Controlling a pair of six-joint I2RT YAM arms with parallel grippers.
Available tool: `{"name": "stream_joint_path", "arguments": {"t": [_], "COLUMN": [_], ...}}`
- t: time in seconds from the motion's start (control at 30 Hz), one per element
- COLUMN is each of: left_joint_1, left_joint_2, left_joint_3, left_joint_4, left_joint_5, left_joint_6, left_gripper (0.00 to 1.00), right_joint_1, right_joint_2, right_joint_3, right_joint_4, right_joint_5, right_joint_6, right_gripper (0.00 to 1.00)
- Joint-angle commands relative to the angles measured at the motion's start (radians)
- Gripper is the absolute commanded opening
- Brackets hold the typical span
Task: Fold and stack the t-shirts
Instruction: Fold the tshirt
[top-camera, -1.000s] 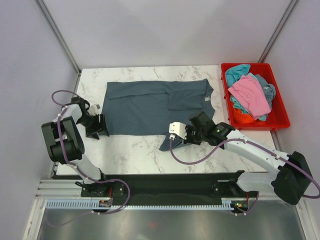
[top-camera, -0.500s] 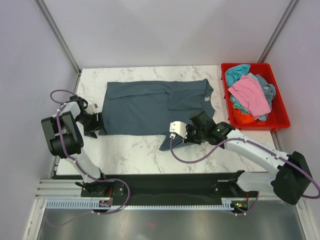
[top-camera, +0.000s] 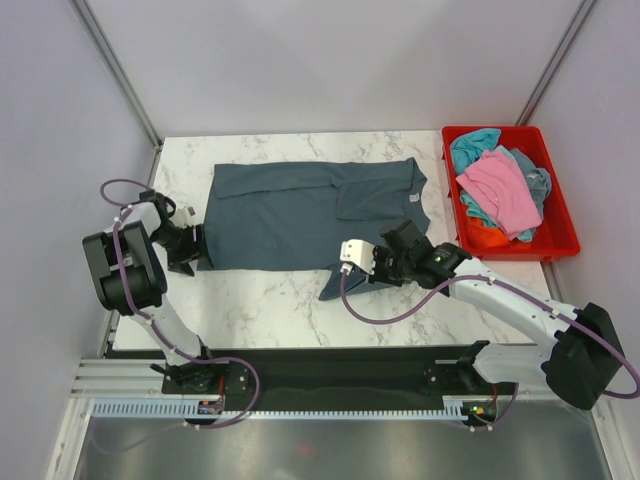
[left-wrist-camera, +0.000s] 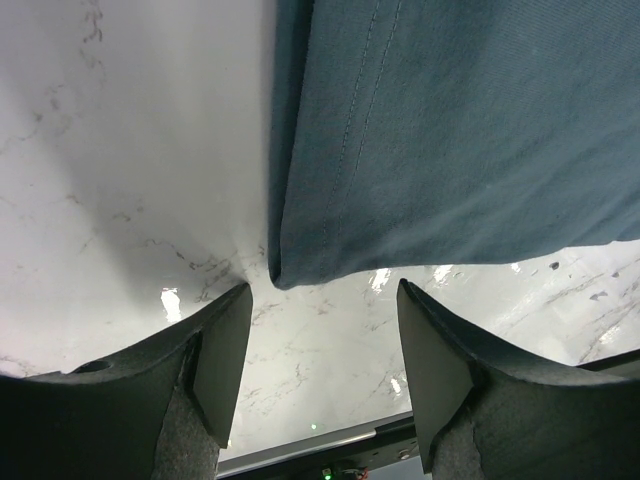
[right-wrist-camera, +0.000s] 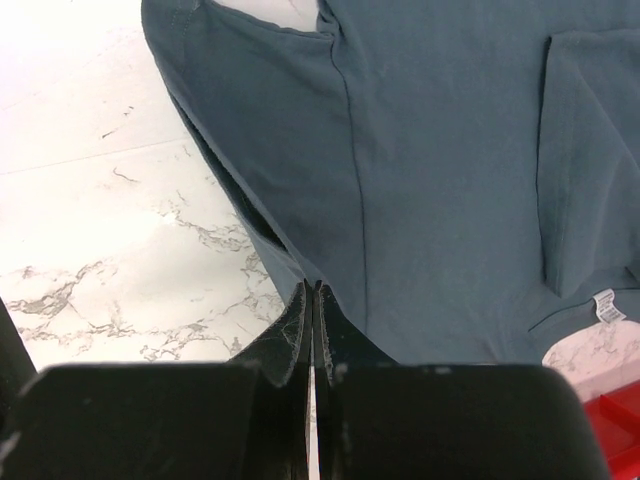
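The dark slate-blue t-shirt (top-camera: 300, 210) lies spread flat on the far half of the table (top-camera: 260, 300). Its long axis runs from the left edge to the right edge. The hem points at the left edge, and the collar with its white tag (top-camera: 411, 199) points at the right edge, where the red bin (top-camera: 520, 252) holds the pink (top-camera: 500, 190), teal (top-camera: 475, 145) and orange (top-camera: 480, 237) shirts.

My left gripper (left-wrist-camera: 322, 298) sits low at the near-left corner of the hem. Its fingers are spread to either side of that corner, closed on nothing, placed as I judge to take the corner for a fold.

My right gripper (right-wrist-camera: 312, 295) is at the shirt's near edge beside the trailing sleeve, with its fingers pressed together. A thin fold may be caught between them, but I cannot tell. I judge that two holds along the near edge would let me carry it over evenly.
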Motion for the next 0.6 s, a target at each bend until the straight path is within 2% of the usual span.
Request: {"name": "stream_joint_path", "arguments": {"t": [0.0,0.57], "left_joint_1": [0.004,0.004], "left_joint_2": [0.004,-0.01], "left_joint_3": [0.009,0.02], "left_joint_4": [0.007,0.007], "left_joint_5": [0.002,0.002], "left_joint_6": [-0.019,-0.019], "left_gripper": [0.68,0.68], "right_joint_1": [-0.01,-0.02], "right_joint_2": [0.0,0.002], "right_joint_3": [0.009,0.014], "right_joint_4": [0.032,0.034], "right_joint_5": [-0.007,-0.008], "right_joint_6": [0.017,0.023], "right_gripper": [0.0,0.0]}}
